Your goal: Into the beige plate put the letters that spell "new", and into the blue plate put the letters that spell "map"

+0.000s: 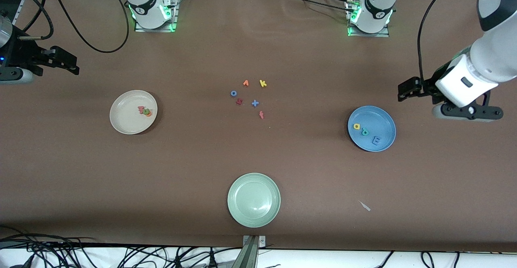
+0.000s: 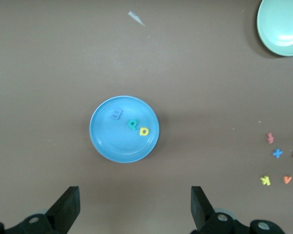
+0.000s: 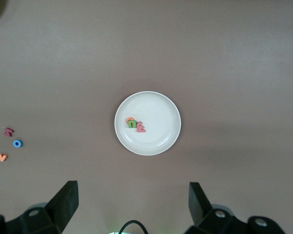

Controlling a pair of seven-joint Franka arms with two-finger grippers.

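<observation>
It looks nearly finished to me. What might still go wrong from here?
1. The orange e, green n and salmon w lie bunched, touching, in the beige plate; a nudge might scatter them.
2. The leftover letters, like the yellow k, lie loose mid-table; a low sweeping arm might drag them.
3. The left pincer and right pincer hang open above the table; descending could tip the blue plate.

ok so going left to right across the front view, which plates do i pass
beige plate holding the new letters → pale green plate → blue plate holding the map letters
</observation>
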